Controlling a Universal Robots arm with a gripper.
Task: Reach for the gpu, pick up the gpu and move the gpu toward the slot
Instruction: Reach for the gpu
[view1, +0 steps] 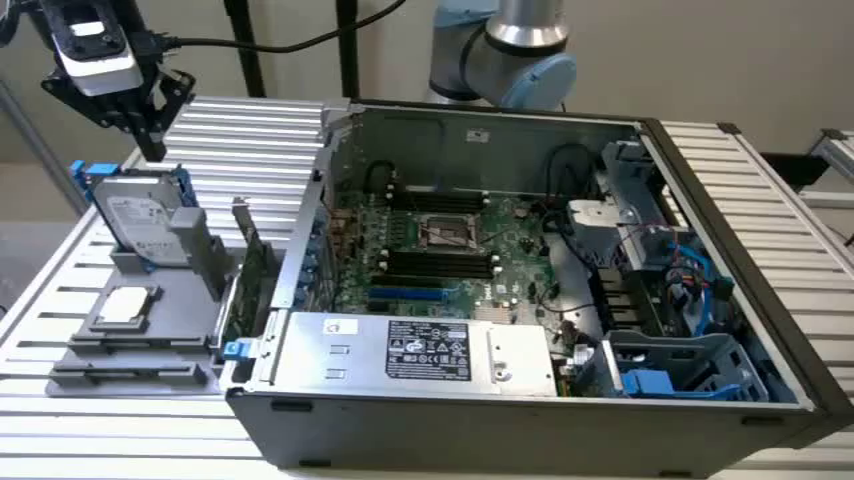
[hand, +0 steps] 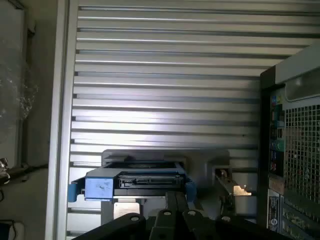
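Gpu (view1: 254, 270) stands on edge in the grey holder (view1: 134, 365), squeezed between the drive (view1: 140, 225) and the case (view1: 534, 425) wall, with its silver bracket at the top far end. You're dealing with a light, stiff, thin board that I'd judge to be fragile: bare components on the face, hard slick edges. Take it by the top edge close to the bracket, pinching across the thickness, and keep off the dark face. You get little side clearance, since drive and case flank it closely. The chip (view1: 123, 305) lies flat in the holder in front of the drive.

Gripper (view1: 144, 128) hangs above and behind the drive, well apart from the gpu, fingers closed together, nothing held.

The table (view1: 747, 200) is slatted aluminium: ribbed, hard, level. Beyond it you have a plain wall, cables and the arm base.
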